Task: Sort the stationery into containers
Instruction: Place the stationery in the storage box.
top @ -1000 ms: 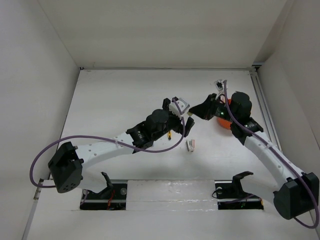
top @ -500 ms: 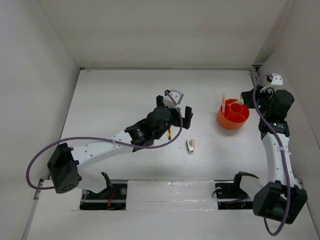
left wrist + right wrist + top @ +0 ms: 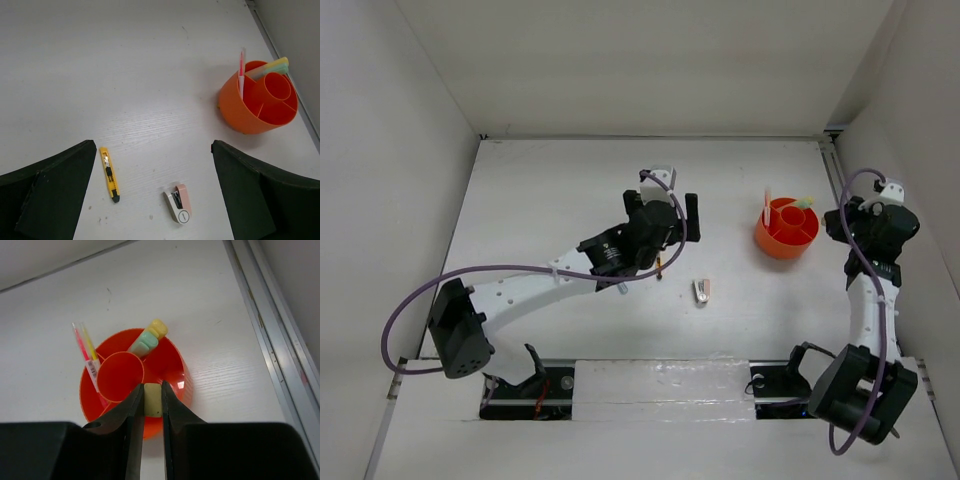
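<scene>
From above, the left gripper (image 3: 666,214) hangs over the middle of the table (image 3: 550,190). The yellow-black cutter (image 3: 660,268) lies just near of it, and the grey-pink piece (image 3: 702,291) is a little to the right. The orange tub (image 3: 786,238) stands toward the right edge. The right gripper (image 3: 839,222) is just beside the tub's right rim; this view does not show how its jaws stand.

The left wrist view shows that gripper's jaws spread wide and holding nothing. The cutter and the piece lie on the table between them, apart from each other. The tub is farther off to the right, with pens (image 3: 242,70) and markers (image 3: 269,68) standing in it.

In the right wrist view, the fingers (image 3: 131,410) are clamped on a pale eraser (image 3: 152,400). It sits above the tub's near rim, next to the round centre cup. I cannot tell which compartment lies under it.

The step in hand looks like dropping the eraser. Next the right gripper probably needs to line up over a free compartment and release. After that the left gripper should descend on the cutter, turned to close across its narrow width.
</scene>
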